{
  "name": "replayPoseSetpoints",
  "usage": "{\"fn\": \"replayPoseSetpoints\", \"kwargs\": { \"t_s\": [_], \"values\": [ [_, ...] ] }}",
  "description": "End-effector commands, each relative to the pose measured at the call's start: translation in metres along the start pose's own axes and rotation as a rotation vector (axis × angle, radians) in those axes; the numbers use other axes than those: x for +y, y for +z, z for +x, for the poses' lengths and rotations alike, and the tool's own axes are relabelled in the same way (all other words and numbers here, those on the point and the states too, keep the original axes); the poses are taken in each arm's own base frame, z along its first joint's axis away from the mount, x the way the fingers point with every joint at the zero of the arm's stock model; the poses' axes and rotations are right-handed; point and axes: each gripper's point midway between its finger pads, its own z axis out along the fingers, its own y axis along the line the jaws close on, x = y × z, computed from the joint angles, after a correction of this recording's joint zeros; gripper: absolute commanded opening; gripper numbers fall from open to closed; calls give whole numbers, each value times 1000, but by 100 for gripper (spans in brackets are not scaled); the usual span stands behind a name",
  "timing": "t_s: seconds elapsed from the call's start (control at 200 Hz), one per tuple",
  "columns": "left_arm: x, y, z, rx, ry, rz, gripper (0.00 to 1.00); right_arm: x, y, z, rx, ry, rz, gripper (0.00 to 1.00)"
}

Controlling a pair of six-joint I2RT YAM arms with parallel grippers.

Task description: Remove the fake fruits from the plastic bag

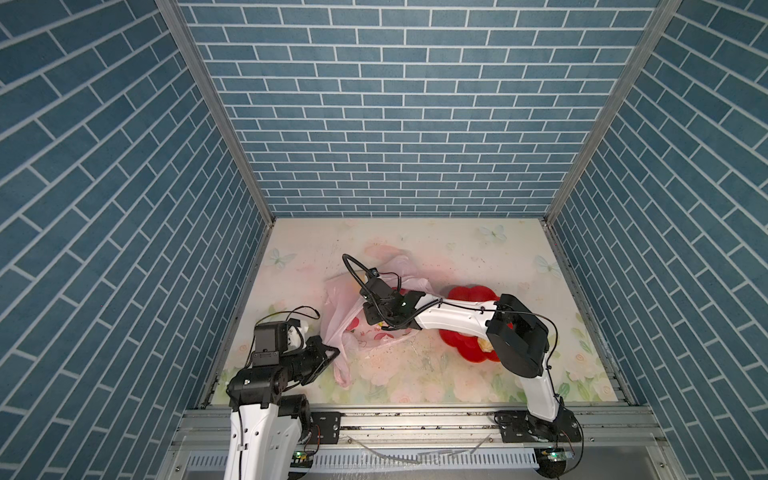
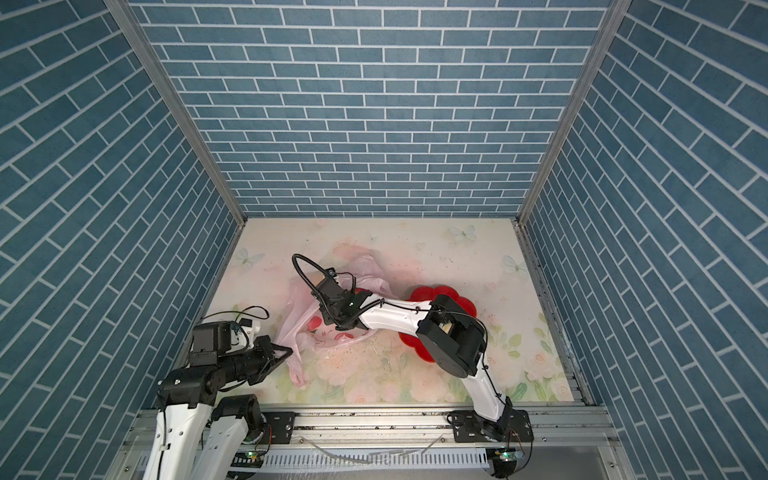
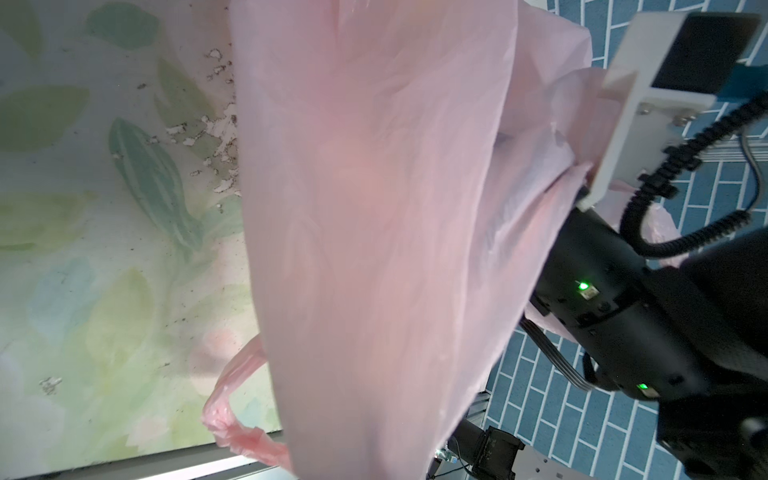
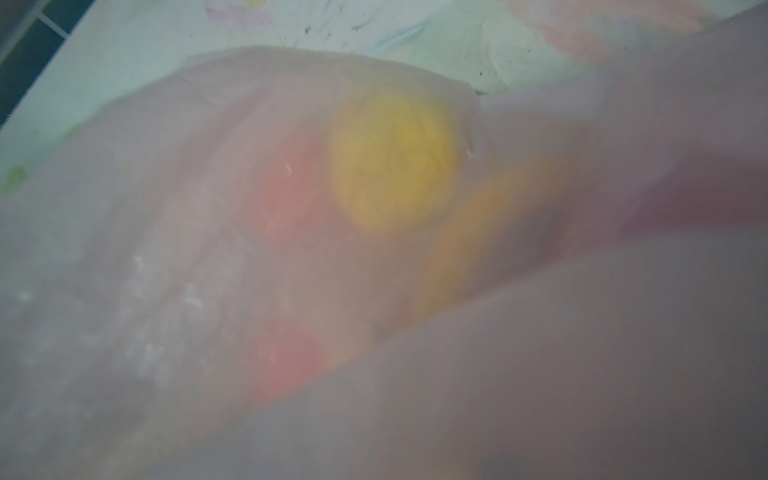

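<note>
The pink plastic bag (image 1: 345,299) lies crumpled at the table's middle-left in both top views. My left gripper (image 1: 332,351) is shut on the bag's near edge, and the stretched film (image 3: 374,208) fills the left wrist view and hides its fingers. My right gripper (image 1: 374,320) reaches down into the bag's mouth, and its jaws are hidden. In the right wrist view, film (image 4: 124,249) lies over the lens. A yellow round fruit (image 4: 390,162) and an orange one (image 4: 478,232) show blurred through it. A cream fruit (image 1: 484,344) lies on the plate under the right arm.
A red flower-shaped plate (image 1: 473,293) sits to the right of the bag, partly under the right forearm. One bag handle (image 3: 232,399) hangs loose near the table's front edge. Blue brick walls close in the left, back and right sides.
</note>
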Motion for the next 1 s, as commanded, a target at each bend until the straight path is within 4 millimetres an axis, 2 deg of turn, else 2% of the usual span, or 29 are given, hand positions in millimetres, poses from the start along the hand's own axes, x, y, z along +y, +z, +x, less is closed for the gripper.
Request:
{"fn": "replayPoseSetpoints", "kwargs": {
  "t_s": [0.0,0.36,0.5,0.525,0.55,0.63,0.705,0.765,0.84,0.865,0.995],
  "values": [
    [3,1,3,7,0,-4,4,-9,7,-3,17,12,45,54],
    [4,6,2,2,-14,19,4,-14,29,14,64,46,55,52],
    [5,8,1,-4,-15,23,4,-13,31,10,62,69,29,48],
    [6,8,0,-6,-16,22,4,-16,40,20,86,66,42,47],
    [6,9,0,-8,-18,24,4,-17,42,21,90,68,41,47],
    [7,11,-1,-14,-22,32,3,-16,44,24,99,70,31,44],
    [7,12,-3,-24,-26,39,4,-15,45,25,104,72,24,31],
    [7,13,-5,-35,-27,49,4,-14,42,22,98,71,15,21],
    [7,14,-8,-50,-30,58,3,-11,37,19,98,57,4,16],
    [7,15,-9,-57,-30,61,3,-8,23,4,71,58,-14,15],
    [3,17,-17,-103,-34,98,3,5,-12,-17,60,23,-70,10]
  ]
}}
